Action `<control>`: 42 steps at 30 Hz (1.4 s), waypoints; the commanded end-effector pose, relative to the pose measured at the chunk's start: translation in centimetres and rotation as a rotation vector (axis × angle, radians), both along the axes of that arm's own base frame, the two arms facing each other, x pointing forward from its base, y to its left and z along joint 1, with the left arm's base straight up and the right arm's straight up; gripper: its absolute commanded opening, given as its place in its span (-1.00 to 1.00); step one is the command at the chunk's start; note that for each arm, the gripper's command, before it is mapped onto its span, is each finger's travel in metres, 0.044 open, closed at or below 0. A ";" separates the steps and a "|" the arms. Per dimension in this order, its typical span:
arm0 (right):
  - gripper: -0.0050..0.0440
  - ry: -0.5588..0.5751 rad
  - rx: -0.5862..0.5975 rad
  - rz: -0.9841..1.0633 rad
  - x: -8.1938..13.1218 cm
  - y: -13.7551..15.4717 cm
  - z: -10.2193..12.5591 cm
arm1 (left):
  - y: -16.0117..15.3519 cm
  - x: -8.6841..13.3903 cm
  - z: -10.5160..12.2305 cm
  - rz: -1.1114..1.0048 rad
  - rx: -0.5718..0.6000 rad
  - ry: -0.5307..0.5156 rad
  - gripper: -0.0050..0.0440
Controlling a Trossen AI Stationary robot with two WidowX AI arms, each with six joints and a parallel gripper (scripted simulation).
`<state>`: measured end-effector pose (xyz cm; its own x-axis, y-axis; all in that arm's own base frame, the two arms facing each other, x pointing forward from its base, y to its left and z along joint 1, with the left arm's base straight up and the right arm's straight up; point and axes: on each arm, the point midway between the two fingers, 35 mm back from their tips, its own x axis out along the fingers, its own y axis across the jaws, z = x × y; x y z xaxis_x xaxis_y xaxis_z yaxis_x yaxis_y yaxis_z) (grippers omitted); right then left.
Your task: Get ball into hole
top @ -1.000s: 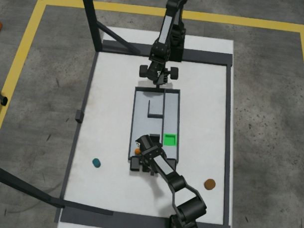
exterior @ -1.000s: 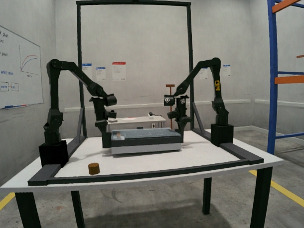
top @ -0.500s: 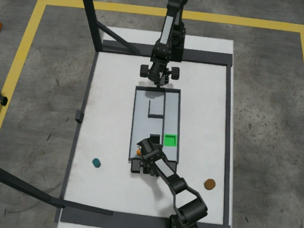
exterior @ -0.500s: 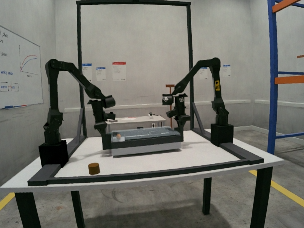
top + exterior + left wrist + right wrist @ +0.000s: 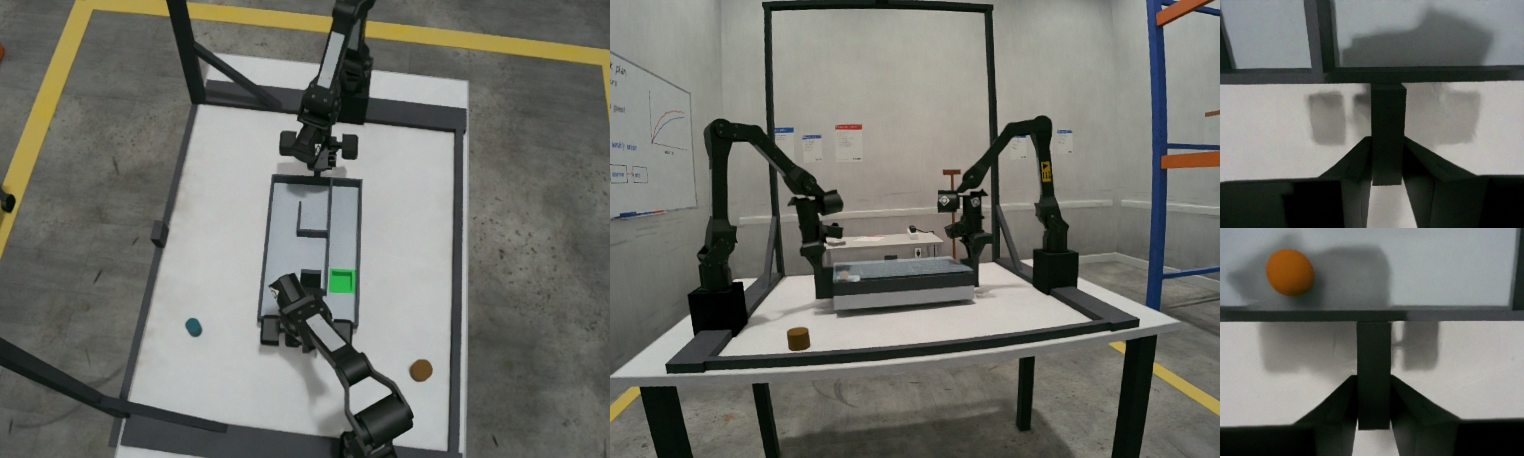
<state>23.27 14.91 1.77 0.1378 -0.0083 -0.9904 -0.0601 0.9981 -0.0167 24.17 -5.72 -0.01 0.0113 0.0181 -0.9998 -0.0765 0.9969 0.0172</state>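
The board [image 5: 292,255] [image 5: 905,298] is grey with dark walls and a clear lid. It looks nearly level; a slight tilt cannot be told. The orange ball [image 5: 1290,272] [image 5: 844,275] is inside near the right arm's end wall, left of the handle in the right wrist view. The arm hides it in the top view. The green-bottomed hole [image 5: 342,283] lies beyond the long divider, beside a black hole [image 5: 311,279]. My left gripper [image 5: 317,173] [image 5: 976,274] [image 5: 1384,143] is shut on one end handle. My right gripper [image 5: 825,286] [image 5: 1372,381] is shut on the opposite handle.
A teal cylinder [image 5: 193,327] and a brown cylinder [image 5: 421,370] [image 5: 798,339] stand on the white table [image 5: 225,250] apart from the board. Dark rails edge the table. An inner L-shaped wall [image 5: 312,233] stands in the board's far half. The divider stops short of the right arm's end wall.
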 end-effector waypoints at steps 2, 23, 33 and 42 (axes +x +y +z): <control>-1.00 -0.001 0.065 0.003 1.0 0.3 2.0 | 0.0 0.4 0.3 -0.004 -0.044 -0.072 -1.00; -1.00 -0.076 0.041 0.002 -0.1 0.0 -0.6 | -0.1 1.3 2.3 -0.003 -0.040 0.014 -1.00; -1.00 0.003 0.047 0.002 1.1 0.5 1.6 | -0.3 0.3 0.3 -0.005 -0.032 -0.065 -1.00; -1.00 -0.071 0.046 -0.002 -0.1 0.0 -0.4 | -0.2 1.3 1.9 -0.005 -0.046 0.014 -1.00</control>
<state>23.07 14.53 1.08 0.1616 0.0191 -0.9867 -0.0573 0.9983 0.0099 24.38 -5.46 0.74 -0.0168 -0.0102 -0.9998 -0.0795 0.9968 -0.0088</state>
